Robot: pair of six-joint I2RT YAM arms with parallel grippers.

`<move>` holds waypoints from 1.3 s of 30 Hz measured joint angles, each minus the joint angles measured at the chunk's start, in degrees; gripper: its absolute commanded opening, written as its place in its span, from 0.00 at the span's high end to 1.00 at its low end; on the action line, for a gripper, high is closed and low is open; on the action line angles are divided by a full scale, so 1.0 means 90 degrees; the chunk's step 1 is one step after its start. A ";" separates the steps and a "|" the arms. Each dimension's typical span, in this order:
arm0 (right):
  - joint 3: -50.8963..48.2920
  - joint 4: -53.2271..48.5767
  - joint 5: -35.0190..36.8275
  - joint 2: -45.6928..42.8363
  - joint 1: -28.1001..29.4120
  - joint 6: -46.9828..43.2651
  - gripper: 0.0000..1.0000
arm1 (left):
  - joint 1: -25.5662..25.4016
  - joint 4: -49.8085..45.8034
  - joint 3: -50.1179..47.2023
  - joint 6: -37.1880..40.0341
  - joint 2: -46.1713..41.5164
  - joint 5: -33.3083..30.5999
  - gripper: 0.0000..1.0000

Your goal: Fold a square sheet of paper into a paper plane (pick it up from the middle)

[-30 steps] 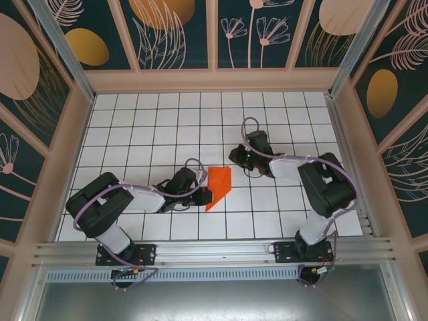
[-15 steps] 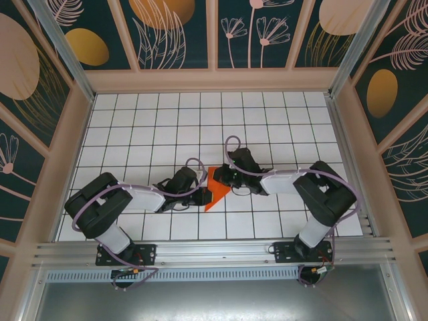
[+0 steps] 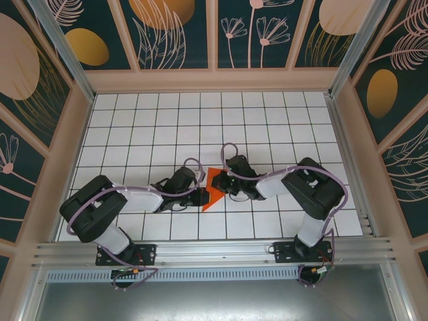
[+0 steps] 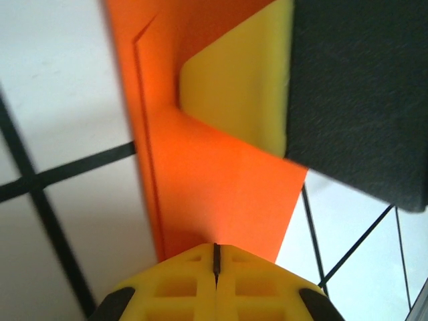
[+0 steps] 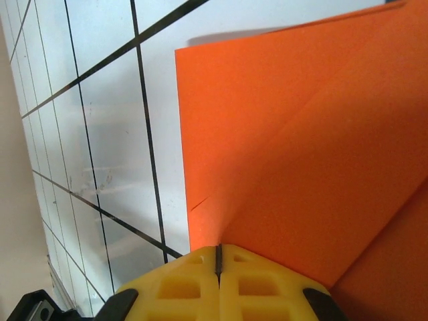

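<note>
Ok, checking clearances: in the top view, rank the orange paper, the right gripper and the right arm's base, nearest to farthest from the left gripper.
From the left gripper:
1. orange paper, at its tips.
2. right gripper, just across the paper.
3. right arm's base, near-right edge.

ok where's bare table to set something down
The far tiles of the table along the back wall are bare, as is the near strip between the left arm's base and the right arm's base. It's crowded mid-table, where the left gripper and right gripper meet at the orange paper.
</note>
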 measured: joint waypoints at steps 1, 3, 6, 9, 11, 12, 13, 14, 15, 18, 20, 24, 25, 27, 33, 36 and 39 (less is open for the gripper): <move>-0.0015 0.0027 0.0010 0.0000 0.0007 0.0010 0.94 | 0.0005 -0.0238 0.0012 0.0000 -0.0119 -0.0012 0.94; -0.0036 0.0073 0.0036 0.0000 0.0012 0.0051 0.94 | 0.0010 -0.0724 0.0063 -0.0010 -0.0328 -0.0046 0.90; -0.0046 0.0090 0.0075 0.0000 0.0036 0.0095 0.94 | 0.0010 -0.1297 0.0211 -0.0148 -0.0670 -0.0078 0.83; -0.0053 0.0104 0.0100 0.0000 0.0053 0.0102 0.94 | 0.0010 -0.1484 0.0391 -0.0427 -0.1015 -0.0095 0.82; -0.0068 0.0136 0.0114 0.0000 0.0053 0.0117 0.94 | 0.0010 -0.1464 0.0505 -0.0658 -0.1166 -0.0090 0.81; -0.0075 0.0148 0.0119 0.0000 0.0061 0.0119 0.94 | 0.0010 -0.1404 0.0542 -0.0792 -0.1212 -0.0078 0.81; -0.0080 0.0160 0.0124 0.0000 0.0066 0.0119 0.94 | 0.0010 -0.1299 0.0556 -0.0937 -0.1226 -0.0044 0.81; -0.0080 0.0165 0.0124 0.0000 0.0066 0.0121 0.94 | 0.0010 -0.1219 0.0556 -0.1044 -0.1224 -0.0024 0.82; -0.0090 0.0182 0.0126 0.0000 0.0066 0.0126 0.94 | 0.0010 -0.1151 0.0556 -0.1173 -0.1200 0.0015 0.83; -0.0119 0.0245 0.0165 0.0000 0.0078 0.0165 0.94 | 0.0010 -0.0862 0.0534 -0.1496 -0.1008 0.0143 0.84; -0.0124 0.0257 0.0175 0.0000 0.0078 0.0170 0.94 | 0.0010 -0.0646 0.0459 -0.1683 -0.0862 0.0219 0.85; -0.0124 0.0287 0.0182 0.0015 0.0085 0.0216 0.94 | 0.0010 -0.0294 0.0308 -0.2006 -0.0532 0.0401 0.88; -0.0124 0.0296 0.0192 0.0017 0.0087 0.0238 0.94 | 0.0010 -0.0199 0.0277 -0.2074 -0.0432 0.0447 0.88; -0.0124 0.0318 0.0202 0.0027 0.0090 0.0260 0.94 | 0.0010 -0.0090 0.0221 -0.2169 -0.0291 0.0488 0.88; -0.0138 0.0352 0.0216 0.0029 0.0090 0.0262 0.95 | 0.0010 0.0194 0.0146 -0.2288 0.0015 0.0561 0.88; -0.0148 0.0376 0.0216 0.0036 0.0090 0.0262 0.94 | 0.0010 0.0202 0.0141 -0.2285 0.0126 0.0525 0.88; -0.0148 0.0376 0.0216 0.0036 0.0090 0.0262 0.94 | 0.0010 0.0318 0.0024 -0.2288 0.0187 0.0466 0.88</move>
